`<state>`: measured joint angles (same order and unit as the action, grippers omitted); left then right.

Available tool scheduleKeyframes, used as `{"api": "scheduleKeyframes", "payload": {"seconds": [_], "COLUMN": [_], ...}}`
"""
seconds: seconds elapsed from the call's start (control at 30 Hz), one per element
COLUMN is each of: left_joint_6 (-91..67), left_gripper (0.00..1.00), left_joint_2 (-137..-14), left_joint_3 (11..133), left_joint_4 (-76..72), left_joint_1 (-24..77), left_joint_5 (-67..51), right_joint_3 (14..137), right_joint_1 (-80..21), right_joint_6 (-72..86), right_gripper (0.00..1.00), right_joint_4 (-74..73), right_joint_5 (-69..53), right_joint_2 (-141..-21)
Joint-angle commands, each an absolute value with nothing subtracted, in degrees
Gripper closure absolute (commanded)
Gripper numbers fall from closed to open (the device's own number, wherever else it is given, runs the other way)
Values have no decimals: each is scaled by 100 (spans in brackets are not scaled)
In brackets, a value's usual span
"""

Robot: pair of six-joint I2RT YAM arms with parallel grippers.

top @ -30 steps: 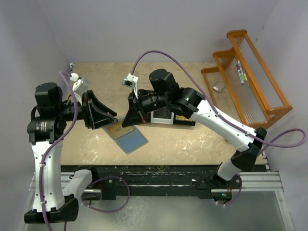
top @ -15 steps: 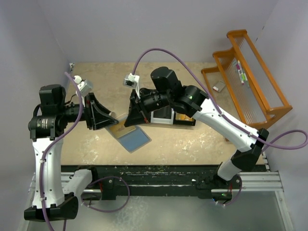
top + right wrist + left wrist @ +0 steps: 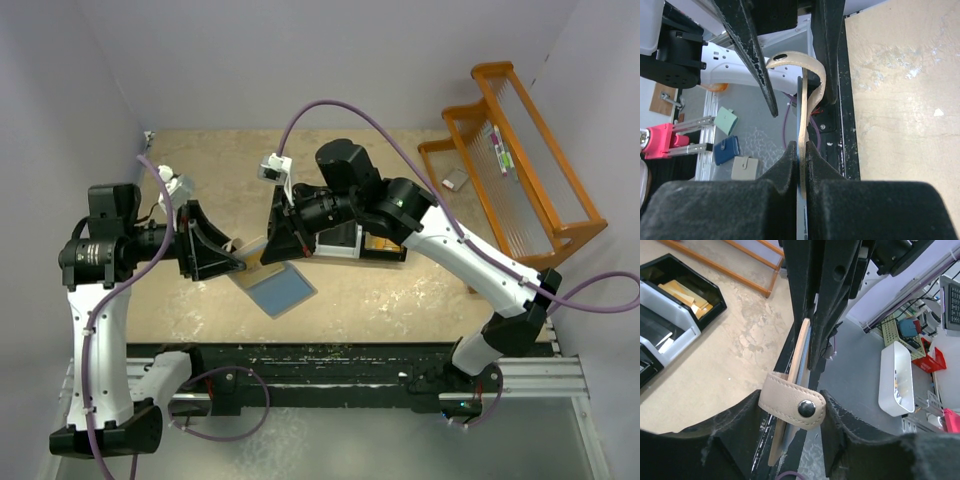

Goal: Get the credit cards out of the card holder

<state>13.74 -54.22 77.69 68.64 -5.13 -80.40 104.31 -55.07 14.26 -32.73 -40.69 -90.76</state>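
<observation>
— Which colours are shown by the card holder (image 3: 282,291)?
— Pale blue-grey is seen inside, tan outside; the strap (image 3: 785,404) is tan, edged with pale stitching.
— And the surroundings?
— The desk (image 3: 400,290) is mottled beige; the rack (image 3: 492,70) is orange, the cables (image 3: 335,102) purple, the tray (image 3: 714,314) black.
</observation>
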Motion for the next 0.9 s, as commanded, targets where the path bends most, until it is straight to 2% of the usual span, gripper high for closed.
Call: {"api": "scheduleKeyframes", "payload": {"seconds": [0.0, 0.13, 0.23, 0.4, 0.5, 0.6, 0.77, 0.8, 0.87], "left_joint_6": [2087, 2347, 2212, 1234, -157, -1636, -3332, -3460, -3709], "left_gripper": [53, 71, 78, 90, 99, 100, 100, 100, 100], "left_joint_2": [-5470, -5613, -5726, -5621, -5400, -5128, -4740, -4683, -4646], "left_joint_3": [7690, 7791, 7894, 7771, 7523, 7302, 6984, 6961, 6902], "left_joint_4": [7382, 7713, 7702, 7067, 5926, 4371, 2677, 2551, 2401], "left_joint_1": [-501, -501, -501, -502, -501, -501, -501, -501, -501], "left_joint_5": [-8131, -8079, -8307, -8750, -8738, -8538, -8071, -7971, -7873], "right_joint_3": [10502, 10524, 10523, 10066, 9572, 8696, 7022, 6780, 6459], "right_joint_1": [-5492, -5490, -5491, -5486, -5431, -5362, -5361, -5360, -5360], "right_joint_6": [1362, 1380, 1408, 1972, 2625, 3618, 5009, 5137, 5320], "right_gripper": [100, 100, 98, 71, 47, 35, 32, 34, 45], "right_joint_4": [-3015, -2988, -2961, -2126, -1299, -112, 2110, 2420, 2842], "right_joint_5": [-4298, -4342, -4363, -4607, -4286, -3824, -3391, -3302, -3154], "right_joint_2": [-8978, -8974, -8991, -8805, -8551, -8140, -7271, -7148, -6958]}}
